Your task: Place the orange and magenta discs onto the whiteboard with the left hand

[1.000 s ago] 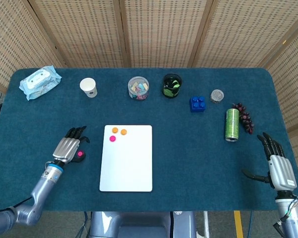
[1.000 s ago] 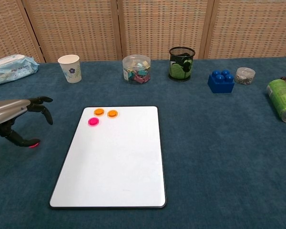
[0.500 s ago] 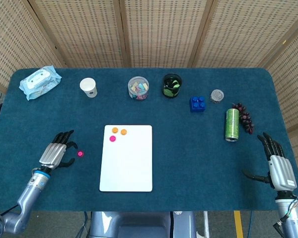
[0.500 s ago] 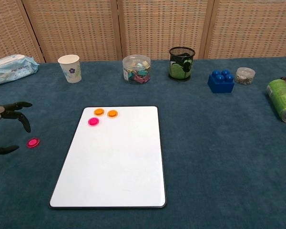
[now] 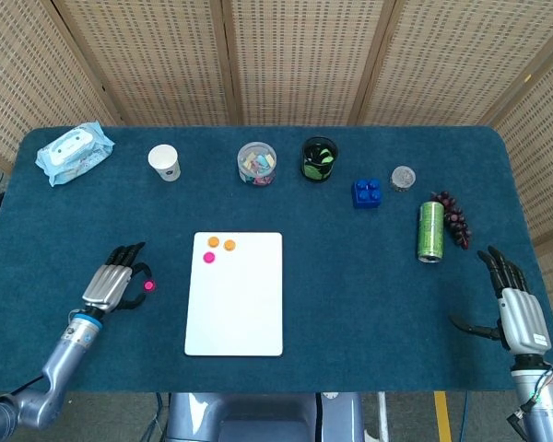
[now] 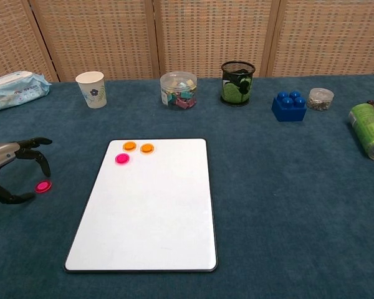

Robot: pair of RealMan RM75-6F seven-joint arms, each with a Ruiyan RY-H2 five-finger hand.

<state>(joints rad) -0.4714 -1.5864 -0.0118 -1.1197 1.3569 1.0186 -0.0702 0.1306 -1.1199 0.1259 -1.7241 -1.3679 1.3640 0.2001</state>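
left hand [image 5: 109, 285] back near loose magenta disc [image 6: 43, 186], fingers [image 6: 40, 156] spread.

The head view is looking down steeply from high above the near edge, taking in the whole counter [image 5: 369, 304] to its far corners. The chest view is sitting lower and closer, facing the far edge at a shallow angle. Both are sharing the whiteboard [image 5: 235, 304] [image 6: 149, 212] and the far-edge row of objects.
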